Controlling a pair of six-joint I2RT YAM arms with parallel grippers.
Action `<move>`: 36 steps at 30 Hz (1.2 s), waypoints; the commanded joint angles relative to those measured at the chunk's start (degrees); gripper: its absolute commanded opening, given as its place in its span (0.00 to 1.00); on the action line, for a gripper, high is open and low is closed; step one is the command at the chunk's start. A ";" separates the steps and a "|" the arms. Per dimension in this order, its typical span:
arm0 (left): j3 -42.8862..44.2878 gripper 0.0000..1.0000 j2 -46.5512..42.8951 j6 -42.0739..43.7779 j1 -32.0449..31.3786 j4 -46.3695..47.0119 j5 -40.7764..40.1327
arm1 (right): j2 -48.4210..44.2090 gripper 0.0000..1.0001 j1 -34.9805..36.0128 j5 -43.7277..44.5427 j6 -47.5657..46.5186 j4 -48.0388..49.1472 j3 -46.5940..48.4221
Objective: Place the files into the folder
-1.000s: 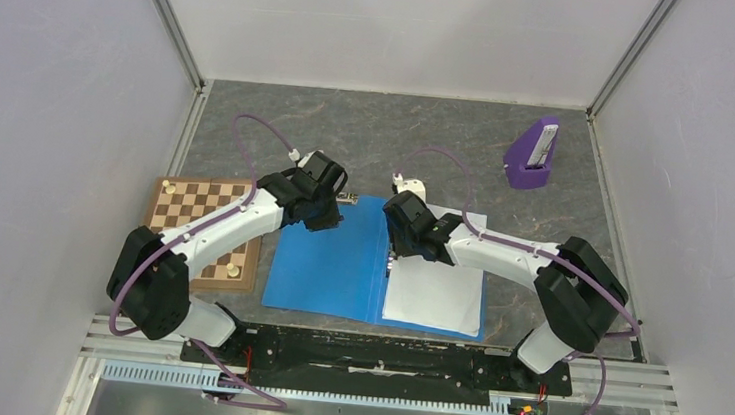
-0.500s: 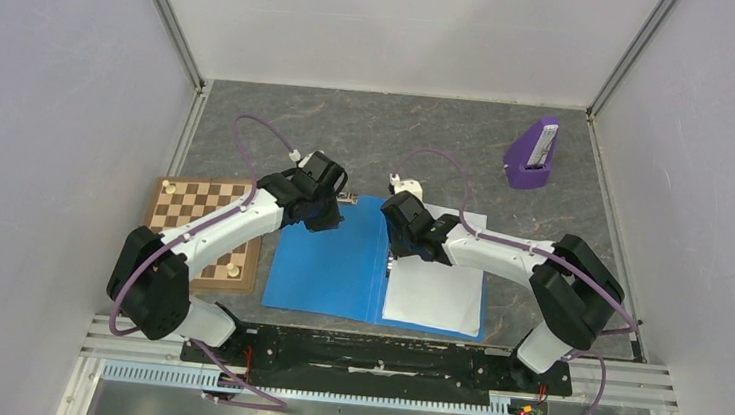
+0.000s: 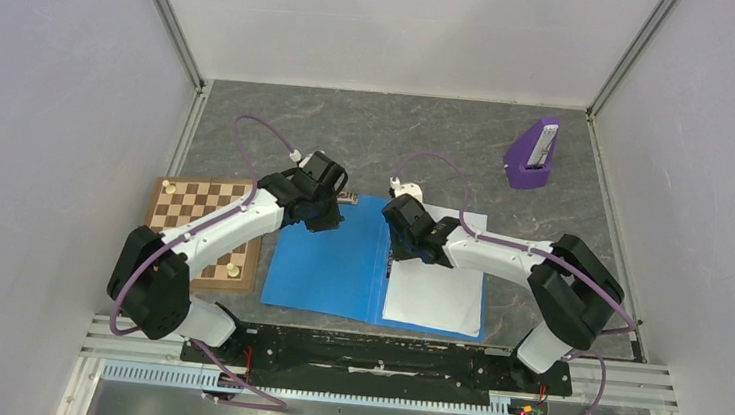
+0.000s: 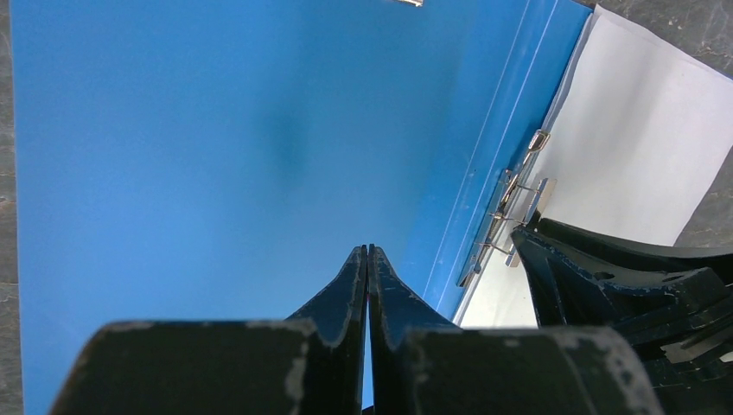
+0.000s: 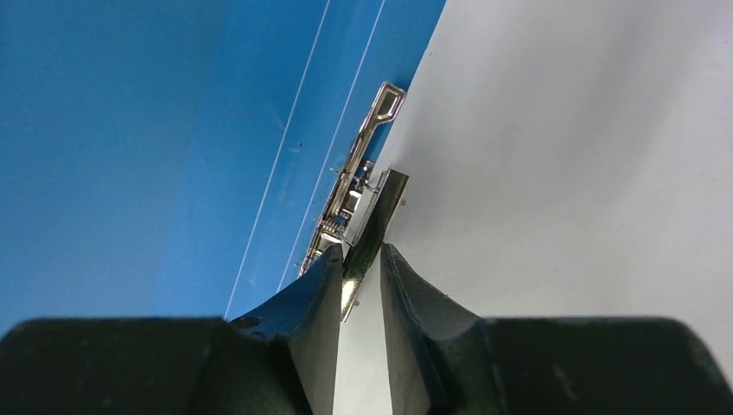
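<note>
Top external view shows the folder (image 3: pixel 328 269) lying open and flat near the table's (image 3: pixel 370 132) front edge, with the files (image 3: pixel 436 294) resting on its right-hand leaf, so the sheets look placed already. What seems left is securing them under the clip (image 5: pixel 359 194) by the spine and shutting the cover (a judgement only).

Right wrist view has the right gripper (image 5: pixel 359 268) narrowed around the clip's metal lever, 1 finger on each side, apparently pinching it; the lever runs toward 12 o'clock from the fingertips, with white paper at 3 o'clock and blue plastic at 9 o'clock.

Left wrist view shows the left gripper (image 4: pixel 368 259) with its 2 fingers pressed together, holding nothing visible, over the bare left leaf; the clip sits at about 2 o'clock from its tips.

Overhead, a chessboard (image 3: pixel 192 214) lies at the folder's 9 o'clock, a purple stand (image 3: pixel 531 157) far off at 2 o'clock.
</note>
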 commanded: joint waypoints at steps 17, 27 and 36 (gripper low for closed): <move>1.23 0.07 3.06 0.35 0.23 2.14 1.94 | 1.35 0.08 -7.30 -4.33 -11.75 4.25 0.55; 1.48 0.02 12.74 -1.99 0.18 7.64 4.62 | -1.30 0.06 -7.31 -5.94 -10.80 4.57 -2.81; 1.93 0.02 20.51 -6.52 0.20 8.26 1.03 | -3.33 0.06 -7.29 -6.51 -10.87 4.97 -4.84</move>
